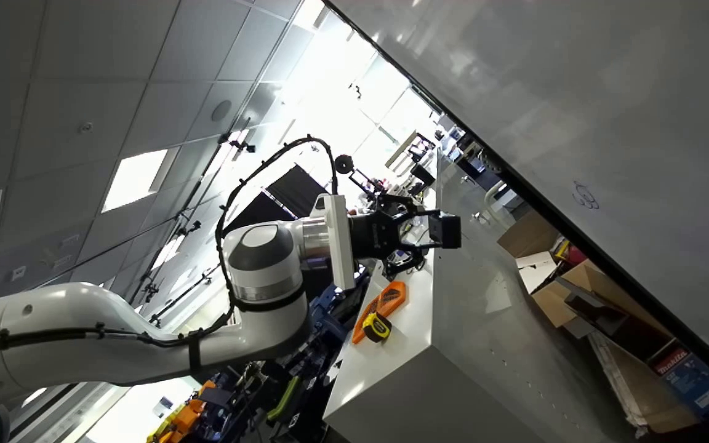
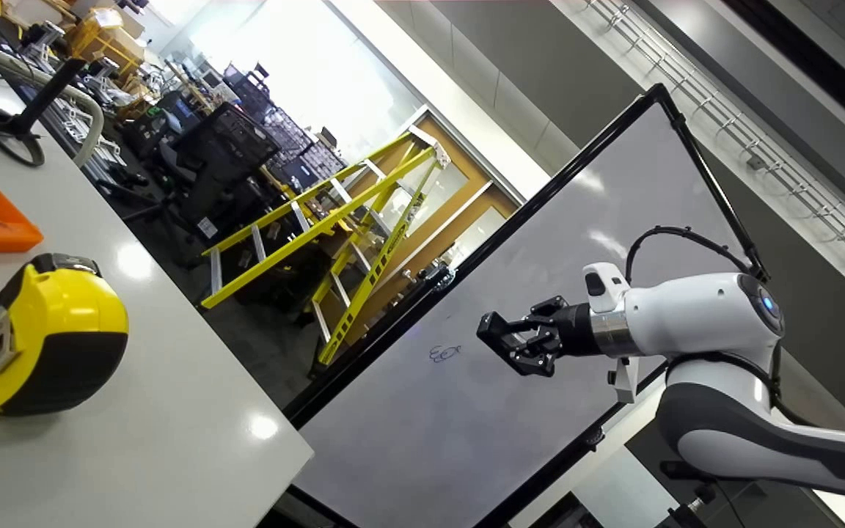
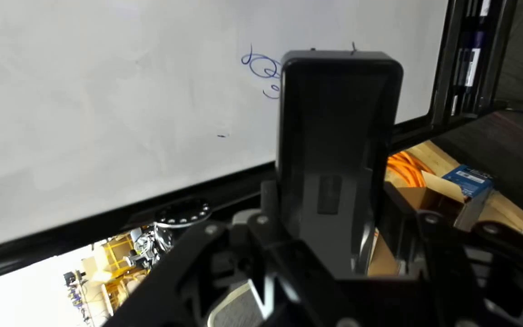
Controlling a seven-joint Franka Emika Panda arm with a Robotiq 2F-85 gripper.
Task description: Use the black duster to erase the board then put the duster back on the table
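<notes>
In an exterior view the table (image 1: pixel 415 320) lies left of the board (image 1: pixel 637 123), and the tape measure (image 1: pixel 377 328) on it could get knocked if I lower my load carelessly there. Nearer the board, my gripper (image 1: pixel 434 229) is clamped on the black duster (image 1: pixel 448 232), which seems to hang apart from the board; meeting it tilted could twist the duster in my grip, and pressing too lightly might only smear the scribble (image 1: pixel 586 195) on the board.

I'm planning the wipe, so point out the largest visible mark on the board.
The looped blue scribble, reaching the edge of the black duster in the wrist view; the dark dash is one short, isolated stroke, and much smaller.
</notes>
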